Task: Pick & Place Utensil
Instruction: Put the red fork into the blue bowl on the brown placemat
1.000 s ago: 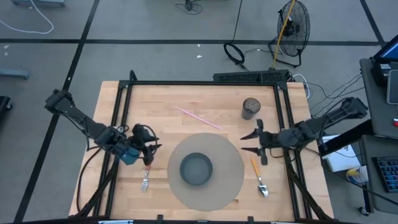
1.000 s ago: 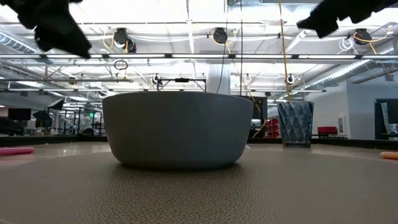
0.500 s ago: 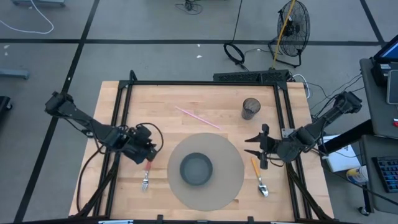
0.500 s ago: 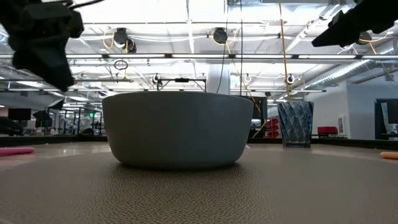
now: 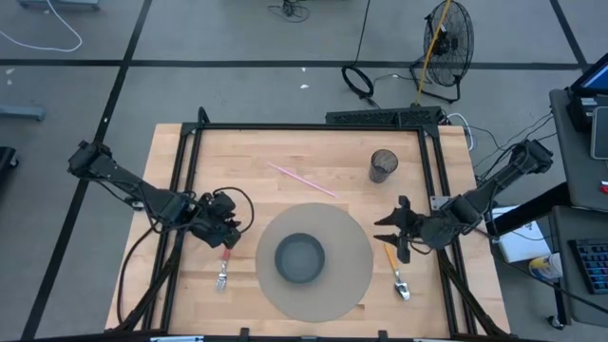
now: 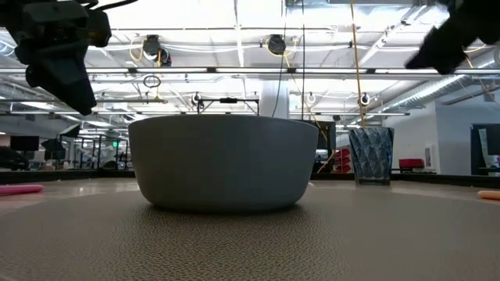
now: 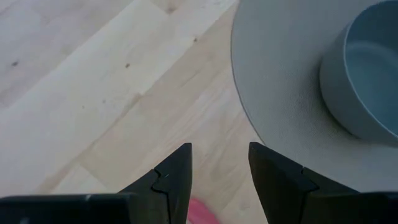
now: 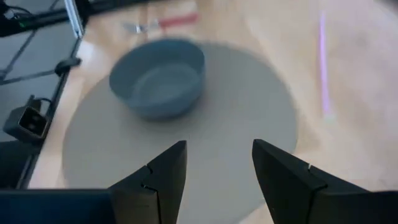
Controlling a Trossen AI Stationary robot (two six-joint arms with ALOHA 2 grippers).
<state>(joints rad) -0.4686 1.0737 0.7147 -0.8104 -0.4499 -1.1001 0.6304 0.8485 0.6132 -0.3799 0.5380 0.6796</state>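
A fork with a red handle (image 5: 224, 266) lies flat on the wooden table, left of the round grey mat (image 5: 353, 249). A spoon with an orange handle (image 5: 395, 266) lies flat to the mat's right. My left gripper (image 5: 231, 240) hangs open just above the fork's handle end (image 7: 202, 213), tilted steeply down, touching nothing. My right gripper (image 5: 388, 231) is open above the spoon's handle end, slanting toward the mat, its fingers (image 8: 165, 171) empty. In the low view both grippers (image 6: 62, 62) (image 6: 457, 35) hang clear of the table.
A grey-blue bowl (image 5: 301, 258) stands in the middle of the mat. A dark glass cup (image 5: 383, 165) stands at the far right, and a pink straw (image 5: 302, 179) lies on the far half of the table. A black frame (image 5: 304, 127) borders the table.
My left gripper has sunk a little and tipped further down over the fork's handle. My right gripper has moved toward the table's near edge and down, over the spoon's handle, rolling about its own axis. Fork, spoon and bowl have stayed where they were.
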